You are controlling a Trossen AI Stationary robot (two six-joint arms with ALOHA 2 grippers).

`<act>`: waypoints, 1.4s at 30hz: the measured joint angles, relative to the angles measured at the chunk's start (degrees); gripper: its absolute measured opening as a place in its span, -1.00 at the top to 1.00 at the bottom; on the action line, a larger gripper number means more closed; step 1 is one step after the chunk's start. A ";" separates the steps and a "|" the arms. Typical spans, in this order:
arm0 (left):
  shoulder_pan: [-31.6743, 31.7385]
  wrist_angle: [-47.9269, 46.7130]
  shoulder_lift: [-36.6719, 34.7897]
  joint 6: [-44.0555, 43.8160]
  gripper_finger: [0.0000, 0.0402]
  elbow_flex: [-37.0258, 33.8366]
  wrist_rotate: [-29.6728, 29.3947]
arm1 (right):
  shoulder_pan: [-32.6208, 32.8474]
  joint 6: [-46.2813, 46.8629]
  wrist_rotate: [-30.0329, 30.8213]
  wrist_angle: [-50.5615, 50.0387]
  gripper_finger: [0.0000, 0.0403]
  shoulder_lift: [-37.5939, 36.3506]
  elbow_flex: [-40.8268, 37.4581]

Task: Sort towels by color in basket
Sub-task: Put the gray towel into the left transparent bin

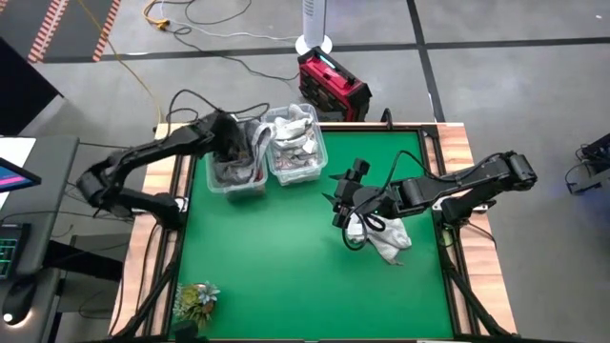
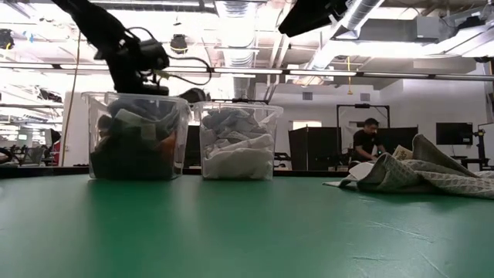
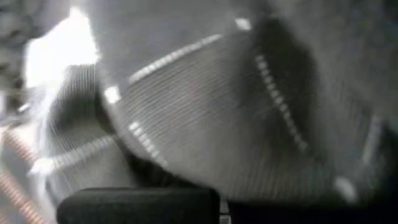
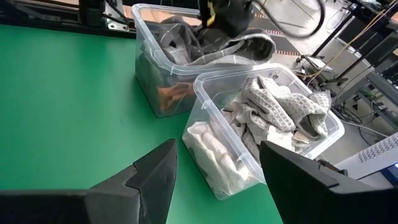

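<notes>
Two clear plastic bins stand side by side at the table's far edge. The left bin (image 1: 233, 162) (image 4: 168, 68) holds dark grey plaid and rust-orange towels. The right bin (image 1: 297, 148) (image 4: 267, 137) holds white and light plaid towels. My left gripper (image 1: 232, 143) (image 4: 225, 18) is down in the left bin, right against a dark grey plaid towel (image 3: 211, 106) that drapes over the bin's rim. My right gripper (image 1: 341, 195) (image 4: 217, 168) is open and empty above the mat, facing the bins. A light plaid towel (image 1: 386, 238) (image 2: 421, 174) lies crumpled on the mat below the right arm.
A small green plant (image 1: 195, 297) sits at the table's near left corner. A red and black case (image 1: 332, 86) stands on the floor beyond the far edge. A person (image 2: 369, 143) shows far off in the room. The green mat (image 1: 286, 257) is bare in the middle and toward the near edge.
</notes>
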 joint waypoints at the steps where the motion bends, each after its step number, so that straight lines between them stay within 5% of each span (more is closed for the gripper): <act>1: -0.04 -0.09 1.23 0.75 0.98 0.03 1.20 | 0.00 0.00 0.00 -0.08 -0.29 0.00 0.00; 11: -2.69 -6.81 5.70 5.52 0.98 1.44 3.21 | 0.90 0.63 0.00 -0.68 -0.29 0.00 0.00; 28: -3.13 -6.63 -14.09 0.18 0.98 10.04 -1.38 | 0.76 1.05 0.00 -0.55 -0.29 0.00 0.00; 32: -3.13 -4.92 -16.30 -3.18 0.98 10.06 5.35 | 0.76 1.05 0.00 -0.22 -0.29 0.00 0.00; 35: -3.22 -4.64 -15.79 -4.61 0.98 9.90 9.82 | 0.76 0.81 0.00 0.15 -0.29 0.00 0.00; 42: -2.57 0.28 -8.10 -9.51 0.98 5.07 9.06 | 0.76 0.55 0.00 0.69 -0.29 0.00 0.00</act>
